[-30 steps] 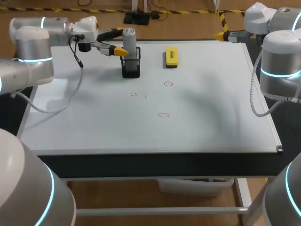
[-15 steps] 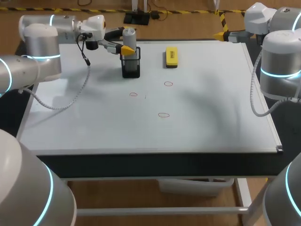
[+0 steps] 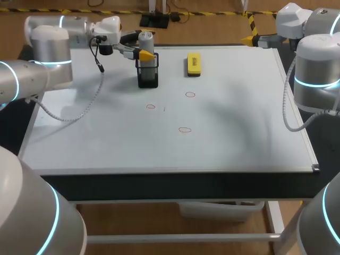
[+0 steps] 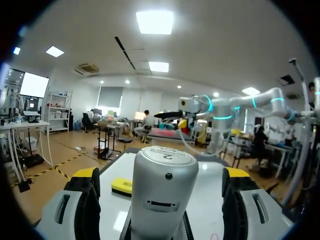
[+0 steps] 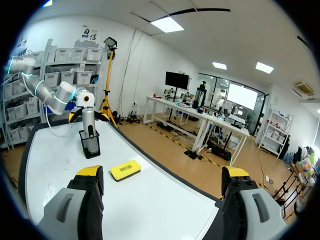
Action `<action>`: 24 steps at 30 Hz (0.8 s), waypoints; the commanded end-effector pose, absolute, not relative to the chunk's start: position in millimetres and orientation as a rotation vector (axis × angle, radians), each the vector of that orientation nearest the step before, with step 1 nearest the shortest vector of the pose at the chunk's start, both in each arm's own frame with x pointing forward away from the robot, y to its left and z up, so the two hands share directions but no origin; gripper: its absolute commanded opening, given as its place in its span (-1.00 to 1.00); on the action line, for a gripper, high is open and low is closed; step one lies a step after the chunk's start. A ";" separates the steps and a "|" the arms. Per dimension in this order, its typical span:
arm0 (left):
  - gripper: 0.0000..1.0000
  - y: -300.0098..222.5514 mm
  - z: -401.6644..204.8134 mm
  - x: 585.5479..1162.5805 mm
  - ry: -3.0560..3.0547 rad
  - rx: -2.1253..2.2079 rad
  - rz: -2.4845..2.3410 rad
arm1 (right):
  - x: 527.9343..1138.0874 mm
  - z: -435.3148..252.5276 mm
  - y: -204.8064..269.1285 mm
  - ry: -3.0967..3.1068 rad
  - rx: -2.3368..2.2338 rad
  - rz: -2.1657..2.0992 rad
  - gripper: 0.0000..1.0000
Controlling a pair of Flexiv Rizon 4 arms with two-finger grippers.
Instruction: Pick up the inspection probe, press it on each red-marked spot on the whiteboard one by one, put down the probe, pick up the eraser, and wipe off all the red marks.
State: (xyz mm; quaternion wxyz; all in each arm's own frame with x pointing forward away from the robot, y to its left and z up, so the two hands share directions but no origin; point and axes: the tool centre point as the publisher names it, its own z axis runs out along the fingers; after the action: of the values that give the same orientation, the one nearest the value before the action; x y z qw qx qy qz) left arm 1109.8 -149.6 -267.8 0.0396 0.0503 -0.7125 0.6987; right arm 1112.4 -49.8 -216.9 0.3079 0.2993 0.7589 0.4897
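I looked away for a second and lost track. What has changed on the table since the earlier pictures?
The left gripper has moved right, toward the probe, which now stands between its open fingers. Nothing has been gripped. The probe is still upright in its holder. The eraser, the red marks and the right arm are as they were.

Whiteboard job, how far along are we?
Nothing is finished. The probe stands in its holder, with the left gripper open around its top, not yet gripping. Three red marks show on the whiteboard; pressing them, then wiping with the eraser, is left.
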 end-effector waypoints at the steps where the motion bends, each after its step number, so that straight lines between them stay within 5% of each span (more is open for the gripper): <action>1: 1.00 -152.1 -272.6 1112.8 -2.180 0.154 2.140 | 1112.7 -216.8 -50.0 2.008 0.791 1.294 1.00; 23: 1.00 -148.2 -285.1 1120.8 -2.189 0.199 2.108 | 1112.7 -216.8 -50.0 2.008 0.791 1.294 1.00; 24: 0.87 -148.2 -285.0 1120.9 -2.189 0.201 2.109 | 1112.7 -216.8 -50.0 2.008 0.791 1.294 1.00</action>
State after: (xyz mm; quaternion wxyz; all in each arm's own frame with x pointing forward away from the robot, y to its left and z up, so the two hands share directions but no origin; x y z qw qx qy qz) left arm 1117.8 -147.6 -283.0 0.0451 0.0672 -0.7186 0.6906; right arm 1112.4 -49.8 -216.9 0.3079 0.2993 0.7589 0.4897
